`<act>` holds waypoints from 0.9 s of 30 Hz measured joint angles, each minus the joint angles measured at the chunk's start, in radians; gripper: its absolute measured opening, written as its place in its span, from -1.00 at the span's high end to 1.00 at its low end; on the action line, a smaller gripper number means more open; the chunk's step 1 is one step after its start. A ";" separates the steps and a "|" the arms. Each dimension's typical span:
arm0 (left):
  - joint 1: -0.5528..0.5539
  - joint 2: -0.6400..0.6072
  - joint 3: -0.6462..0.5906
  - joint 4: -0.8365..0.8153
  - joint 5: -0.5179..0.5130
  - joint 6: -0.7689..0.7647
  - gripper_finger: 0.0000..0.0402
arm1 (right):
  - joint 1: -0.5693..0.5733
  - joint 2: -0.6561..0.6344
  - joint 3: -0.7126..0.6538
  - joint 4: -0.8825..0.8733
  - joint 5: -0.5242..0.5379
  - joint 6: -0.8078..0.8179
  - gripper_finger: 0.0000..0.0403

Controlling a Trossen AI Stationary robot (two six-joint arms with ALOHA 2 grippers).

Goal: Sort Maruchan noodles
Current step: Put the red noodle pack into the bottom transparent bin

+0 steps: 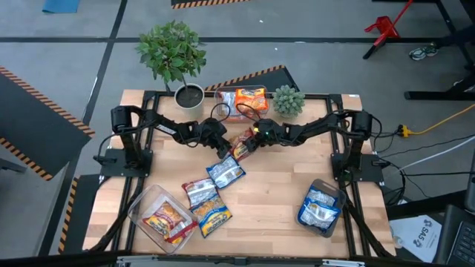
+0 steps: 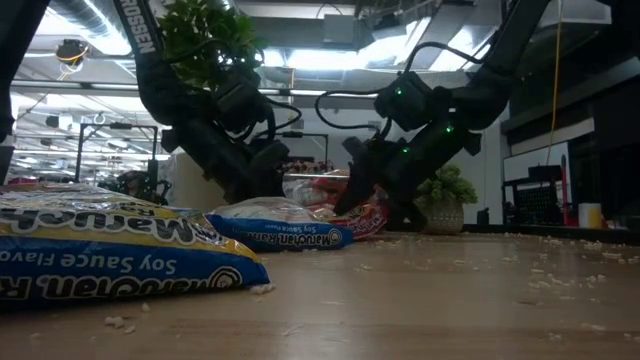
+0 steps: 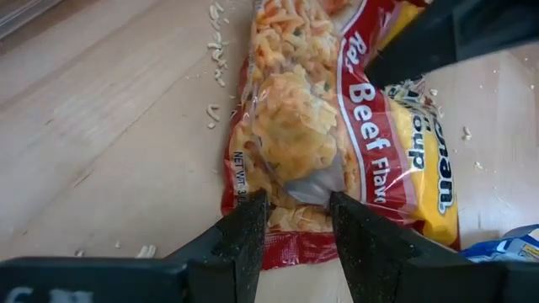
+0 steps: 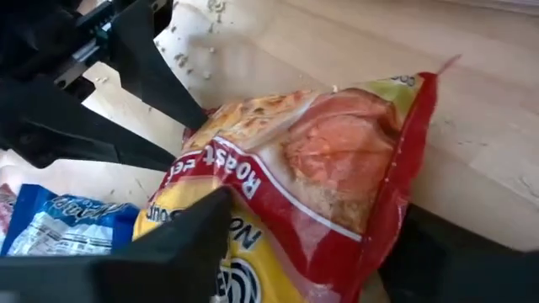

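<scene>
Lying near the middle of the table, toward the back, is a red beef noodle packet. Its long side runs on a slant, from the right gripper down toward the front left. Words on it read "Roast Beef Flavor", and the yellow band shows part of the Maruchan name.

The right gripper is closing on one end of this packet, with a finger on each side of the crinkly plastic. The left gripper points at the other end, its fingers a little apart around the packet's edge. I cannot tell if they are squeezing it.

Both arms reach in from the table's sides and meet at the packet, bent low.

A blue packet lies just in front, and its label reads "Maruchan Ramen". Closest to the low camera, a blue and yellow packet says "Soy Sauce Flavor". One clear tub at the front left holds red packets. Another tub at the front right holds blue ones.
</scene>
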 joint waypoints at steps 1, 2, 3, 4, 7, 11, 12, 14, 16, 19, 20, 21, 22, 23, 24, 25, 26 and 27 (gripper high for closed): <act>0.001 -0.006 0.000 -0.001 0.004 -0.001 0.33 | 0.000 0.000 0.000 0.000 -0.007 0.003 -0.12; 0.002 -0.016 -0.001 -0.006 0.014 -0.005 0.33 | 0.000 0.000 0.000 -0.001 -0.014 0.007 0.00; 0.003 -0.026 -0.003 -0.011 0.025 -0.008 0.33 | 0.000 0.000 0.000 0.000 -0.025 0.008 0.12; 0.002 -0.037 -0.003 -0.019 0.032 -0.011 0.33 | 0.001 0.000 0.000 0.002 -0.032 0.007 0.24; 0.005 -0.092 -0.006 -0.057 0.031 -0.031 0.33 | 0.002 -0.001 0.003 0.031 -0.049 0.005 0.54; 0.021 -0.200 -0.004 -0.115 0.010 -0.037 0.33 | 0.004 0.001 0.002 0.058 -0.061 0.002 0.56; 0.026 -0.232 -0.003 -0.149 0.014 -0.043 0.33 | 0.004 0.001 0.009 0.057 -0.063 0.001 0.56; 0.032 -0.304 -0.004 -0.215 0.032 -0.064 0.33 | 0.004 -0.004 0.025 0.058 -0.065 -0.001 0.56; 0.038 -0.396 -0.004 -0.257 0.051 -0.083 0.34 | 0.003 -0.005 0.055 0.061 -0.072 -0.012 0.56; 0.040 -0.547 -0.004 -0.319 0.053 -0.121 0.36 | 0.004 -0.018 0.110 0.058 -0.083 -0.040 0.56; 0.040 -0.602 -0.004 -0.344 0.054 -0.139 0.37 | 0.012 -0.020 0.137 0.064 -0.081 -0.049 0.56; 0.040 -0.658 -0.004 -0.359 0.056 -0.153 0.38 | 0.016 -0.024 0.161 0.061 -0.079 -0.061 0.56; 0.039 -0.712 -0.002 -0.368 0.057 -0.167 0.38 | 0.021 -0.028 0.188 0.053 -0.080 -0.069 0.56; 0.038 -0.765 -0.002 -0.384 0.063 -0.183 0.39 | 0.035 -0.028 0.220 0.045 -0.079 -0.082 0.56; 0.039 -0.819 -0.002 -0.401 0.075 -0.200 0.39 | 0.048 -0.028 0.254 0.023 -0.075 -0.093 0.56; 0.039 -0.867 -0.002 -0.405 0.087 -0.221 0.39 | 0.063 -0.028 0.290 -0.008 -0.062 -0.112 0.56; 0.038 -0.921 -0.002 -0.403 0.104 -0.249 0.39 | 0.082 -0.028 0.329 -0.050 -0.048 -0.131 0.56; 0.037 -0.973 -0.002 -0.400 0.121 -0.281 0.39 | 0.101 -0.027 0.371 -0.100 -0.032 -0.157 0.56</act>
